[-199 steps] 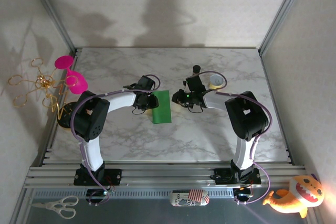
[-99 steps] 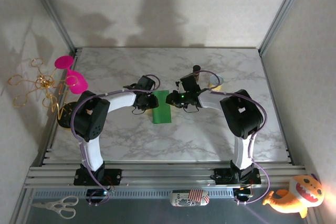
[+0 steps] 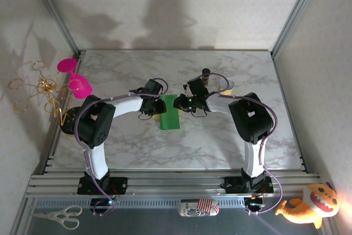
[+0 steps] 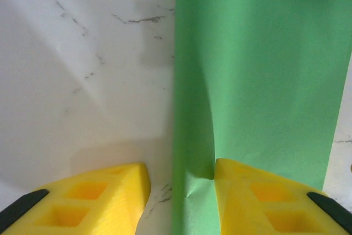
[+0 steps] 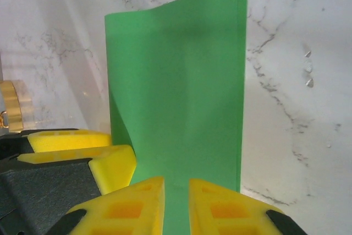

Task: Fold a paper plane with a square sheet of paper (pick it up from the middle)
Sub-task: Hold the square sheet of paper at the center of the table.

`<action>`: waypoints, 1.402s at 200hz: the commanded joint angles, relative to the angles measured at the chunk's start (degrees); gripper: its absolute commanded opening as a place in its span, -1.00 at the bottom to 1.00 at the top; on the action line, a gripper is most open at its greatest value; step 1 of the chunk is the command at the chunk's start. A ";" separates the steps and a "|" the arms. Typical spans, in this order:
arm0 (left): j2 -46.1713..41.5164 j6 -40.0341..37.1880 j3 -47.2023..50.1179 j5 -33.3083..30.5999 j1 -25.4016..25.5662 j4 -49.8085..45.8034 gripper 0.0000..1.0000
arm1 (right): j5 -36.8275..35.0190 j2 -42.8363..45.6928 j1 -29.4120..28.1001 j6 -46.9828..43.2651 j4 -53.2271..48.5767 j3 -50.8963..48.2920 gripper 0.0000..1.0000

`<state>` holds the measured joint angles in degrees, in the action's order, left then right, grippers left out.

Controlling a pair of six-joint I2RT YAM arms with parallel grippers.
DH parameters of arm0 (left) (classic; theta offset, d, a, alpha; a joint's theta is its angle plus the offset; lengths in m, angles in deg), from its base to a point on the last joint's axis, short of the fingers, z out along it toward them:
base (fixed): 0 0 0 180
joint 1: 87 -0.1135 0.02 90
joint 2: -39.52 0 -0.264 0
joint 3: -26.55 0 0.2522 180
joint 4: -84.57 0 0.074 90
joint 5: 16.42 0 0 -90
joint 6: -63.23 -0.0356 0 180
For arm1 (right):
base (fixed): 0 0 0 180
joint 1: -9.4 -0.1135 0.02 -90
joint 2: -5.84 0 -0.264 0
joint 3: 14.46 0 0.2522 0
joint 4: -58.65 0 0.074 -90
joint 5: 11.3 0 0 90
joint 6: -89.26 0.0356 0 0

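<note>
Lying on the marble worktop (image 3: 181,141) between the two arms, the sheet of paper (image 3: 169,112) reads from above as a plain green rectangle. The left wrist view adds that the left pincer (image 4: 180,173) is partly open astride the sheet's edge, one finger on bare marble, the other on the green, where a soft ridge rises. The right wrist view shows doubled layers at the sheet's far corner (image 5: 176,97). It also shows the right pincer (image 5: 176,188) narrowed to a slit over the near edge; whether it pinches paper, I cannot tell.
</note>
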<state>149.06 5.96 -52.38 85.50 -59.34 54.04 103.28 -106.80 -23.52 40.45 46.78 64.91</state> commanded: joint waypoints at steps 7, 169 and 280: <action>7.78 -1.42 2.94 -2.34 0.58 -2.51 -0.19 | -3.23 2.95 0.13 -0.02 -0.09 -0.13 -0.59; 9.09 -1.94 3.03 -2.78 0.75 -2.74 -0.19 | 2.56 -3.58 -1.05 -2.80 -4.98 4.13 -0.64; 5.12 -1.63 0.75 -3.52 0.65 -4.29 -0.18 | -5.26 -7.88 -1.01 -4.45 -15.52 3.44 -0.77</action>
<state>149.30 4.69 -53.25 84.63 -58.94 52.79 102.95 -111.28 -24.03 37.41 39.35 69.34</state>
